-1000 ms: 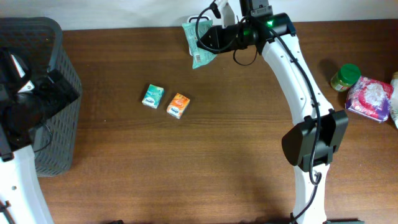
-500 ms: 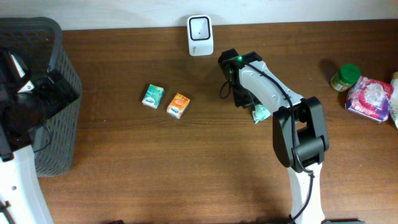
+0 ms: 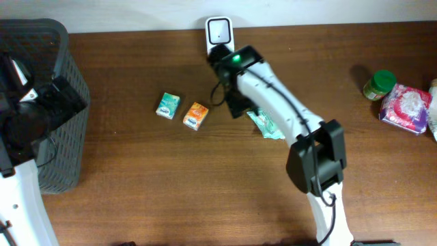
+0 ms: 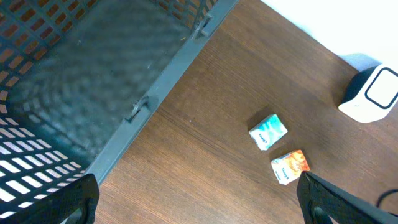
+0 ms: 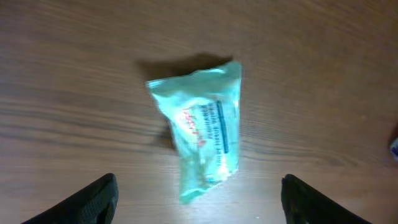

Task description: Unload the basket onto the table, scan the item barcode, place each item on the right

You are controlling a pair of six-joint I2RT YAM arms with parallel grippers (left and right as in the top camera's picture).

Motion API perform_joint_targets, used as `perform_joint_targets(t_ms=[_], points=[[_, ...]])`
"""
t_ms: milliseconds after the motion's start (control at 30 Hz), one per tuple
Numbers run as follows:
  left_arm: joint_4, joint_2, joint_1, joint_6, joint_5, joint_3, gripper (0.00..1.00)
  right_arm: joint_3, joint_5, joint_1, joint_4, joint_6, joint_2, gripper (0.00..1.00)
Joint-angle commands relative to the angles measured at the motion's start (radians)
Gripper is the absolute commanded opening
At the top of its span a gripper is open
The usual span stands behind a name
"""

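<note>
The item, a pale green plastic packet (image 3: pixel 266 126) with printed text, lies flat on the brown table right of centre. In the right wrist view the packet (image 5: pixel 202 143) rests on the wood just ahead of my right gripper (image 5: pixel 199 202), which stands open and touches nothing. From overhead the right gripper (image 3: pixel 237 104) hovers just left of the packet, below the white barcode scanner (image 3: pixel 219 31) at the table's back edge. My left gripper (image 4: pixel 198 205) is open and empty beside the basket, far from the item.
A dark mesh basket (image 3: pixel 51 41) stands at the left edge. A teal box (image 3: pixel 167 105) and an orange box (image 3: pixel 195 115) lie left of centre. A green-lidded jar (image 3: pixel 379 84) and a pink packet (image 3: pixel 406 108) sit at the far right.
The right gripper carried the green packet from the scanner down to the table, opened and let it go, then shifted left. The left arm has not moved.
</note>
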Motion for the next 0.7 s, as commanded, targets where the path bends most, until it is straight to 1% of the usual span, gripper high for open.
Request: perform_joint_targets(t_ms=[0, 67, 100, 133, 167, 267, 400, 433, 467, 567, 633, 667], points=[[0.002, -0.001, 0.006, -0.006, -0.011, 0.001, 0.99, -0.058, -0.216, -0.116, 0.001, -0.311, -0.013, 0.79], [0.002, -0.001, 0.006, -0.006, -0.011, 0.001, 0.99, -0.119, -0.222, -0.172, 0.023, -0.338, -0.013, 0.78], [0.002, -0.001, 0.006, -0.006, -0.011, 0.001, 0.99, -0.155, -0.232, -0.203, 0.053, -0.354, -0.013, 0.66], [0.002, -0.001, 0.006, -0.006, -0.011, 0.001, 0.99, -0.198, -0.286, -0.233, 0.093, -0.354, -0.013, 0.5], [0.002, -0.001, 0.006, -0.006, -0.011, 0.001, 0.99, -0.22, -0.35, -0.25, 0.114, -0.354, -0.013, 0.45], [0.002, -0.001, 0.006, -0.006, -0.011, 0.001, 0.99, -0.282, -0.427, -0.249, 0.192, -0.354, -0.013, 0.45], [0.002, -0.001, 0.006, -0.006, -0.011, 0.001, 0.99, -0.373, -0.428, -0.231, 0.283, -0.353, -0.013, 0.46], [0.002, -0.001, 0.006, -0.006, -0.011, 0.001, 0.99, -0.385, -0.427, -0.231, 0.298, -0.34, -0.013, 0.37], [0.002, -0.001, 0.006, -0.006, -0.011, 0.001, 0.99, -0.386, -0.427, -0.232, 0.307, -0.294, -0.013, 0.22], [0.002, -0.001, 0.006, -0.006, -0.011, 0.001, 0.99, -0.319, -0.428, -0.232, 0.315, -0.19, -0.015, 0.04], [0.002, -0.001, 0.006, -0.006, -0.011, 0.001, 0.99, -0.178, -0.428, -0.232, 0.33, -0.086, -0.015, 0.04], [0.002, -0.001, 0.006, -0.006, -0.011, 0.001, 0.99, -0.1, -0.433, -0.232, 0.379, -0.016, -0.015, 0.04]])
